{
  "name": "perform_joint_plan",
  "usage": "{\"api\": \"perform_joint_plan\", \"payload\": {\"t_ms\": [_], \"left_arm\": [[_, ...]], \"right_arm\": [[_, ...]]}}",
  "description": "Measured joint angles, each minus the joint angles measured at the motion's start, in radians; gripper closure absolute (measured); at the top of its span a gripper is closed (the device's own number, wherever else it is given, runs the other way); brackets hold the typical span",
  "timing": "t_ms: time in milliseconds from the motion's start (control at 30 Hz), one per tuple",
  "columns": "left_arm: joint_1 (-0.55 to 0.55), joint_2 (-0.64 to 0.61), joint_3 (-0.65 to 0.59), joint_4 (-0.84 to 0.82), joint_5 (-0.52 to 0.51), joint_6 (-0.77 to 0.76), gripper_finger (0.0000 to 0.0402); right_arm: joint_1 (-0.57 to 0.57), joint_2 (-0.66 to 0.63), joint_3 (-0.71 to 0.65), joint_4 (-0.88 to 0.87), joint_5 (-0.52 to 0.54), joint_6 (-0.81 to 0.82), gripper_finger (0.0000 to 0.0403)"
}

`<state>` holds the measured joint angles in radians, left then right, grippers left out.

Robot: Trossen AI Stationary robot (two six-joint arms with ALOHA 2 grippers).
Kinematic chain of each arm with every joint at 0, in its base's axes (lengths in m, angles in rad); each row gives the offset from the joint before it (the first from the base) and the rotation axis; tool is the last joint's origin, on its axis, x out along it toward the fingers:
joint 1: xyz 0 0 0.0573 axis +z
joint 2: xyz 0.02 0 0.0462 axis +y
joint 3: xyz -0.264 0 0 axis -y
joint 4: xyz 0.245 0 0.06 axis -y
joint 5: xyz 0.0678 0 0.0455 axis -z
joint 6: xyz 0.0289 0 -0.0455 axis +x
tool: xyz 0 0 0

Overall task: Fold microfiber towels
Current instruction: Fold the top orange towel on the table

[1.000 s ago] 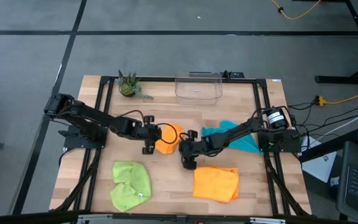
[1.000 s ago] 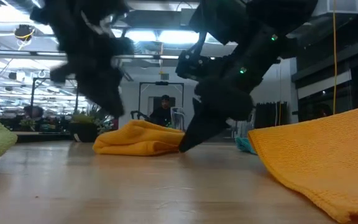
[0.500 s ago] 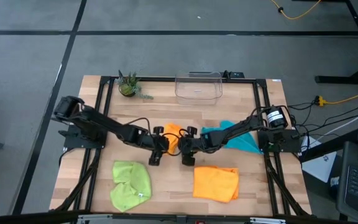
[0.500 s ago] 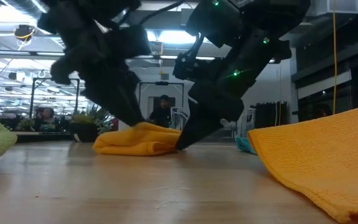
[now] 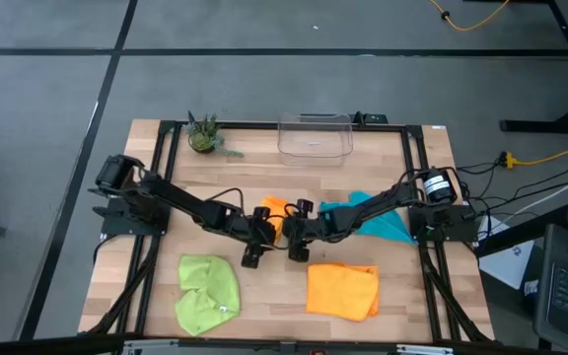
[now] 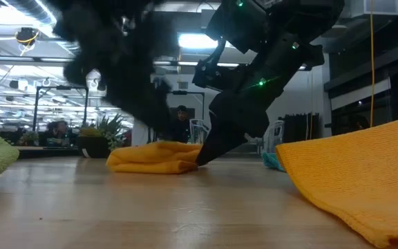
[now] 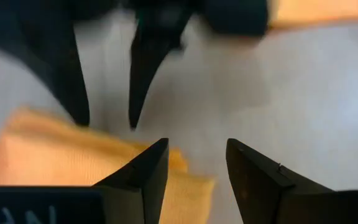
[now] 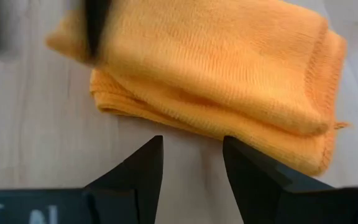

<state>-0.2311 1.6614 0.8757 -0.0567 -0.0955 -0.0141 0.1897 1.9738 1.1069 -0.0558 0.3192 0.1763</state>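
Left gripper (image 5: 255,240) now over folded orange towel (image 5: 271,214)

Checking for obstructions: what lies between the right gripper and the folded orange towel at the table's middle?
Only bare wood: in the right wrist view, the right gripper stands open just short of the folded orange towel.

The left arm (image 6: 116,62) is showing as a dark blur in the low view. Both arms are hiding most of the middle orange towel (image 5: 272,209) from above.
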Motion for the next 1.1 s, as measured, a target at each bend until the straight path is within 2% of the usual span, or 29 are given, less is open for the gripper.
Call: {"api": "perform_joint_plan", "payload": {"t_ms": [300, 433, 567, 633, 733, 900, 1100], "left_arm": [[-0.013, -0.127, 0.035, -0.291, -0.169, -0.003, 0.0247], [0.007, -0.126, 0.034, -0.370, -0.191, -0.035, 0.0247], [0.019, -0.110, 0.031, -0.346, -0.138, -0.044, 0.0247], [0.018, -0.109, 0.031, -0.335, -0.122, -0.056, 0.0247], [0.012, -0.109, 0.031, -0.336, -0.121, -0.064, 0.0247], [0.006, -0.105, 0.031, -0.293, -0.116, -0.085, 0.0247], [0.010, -0.057, 0.031, -0.278, -0.102, -0.084, 0.0247]], "right_arm": [[0.008, -0.051, 0.000, -0.085, 0.039, -0.029, 0.0232], [0.022, -0.056, 0.001, -0.084, 0.061, -0.072, 0.0232], [0.023, -0.055, 0.000, -0.094, 0.153, -0.056, 0.0232], [0.016, -0.055, 0.000, -0.097, 0.167, -0.055, 0.0232], [0.006, -0.055, 0.000, -0.084, 0.162, -0.080, 0.0232], [-0.004, -0.055, 0.000, -0.050, 0.067, -0.080, 0.0232], [-0.003, -0.055, 0.000, 0.015, 0.126, -0.107, 0.0232]]}}
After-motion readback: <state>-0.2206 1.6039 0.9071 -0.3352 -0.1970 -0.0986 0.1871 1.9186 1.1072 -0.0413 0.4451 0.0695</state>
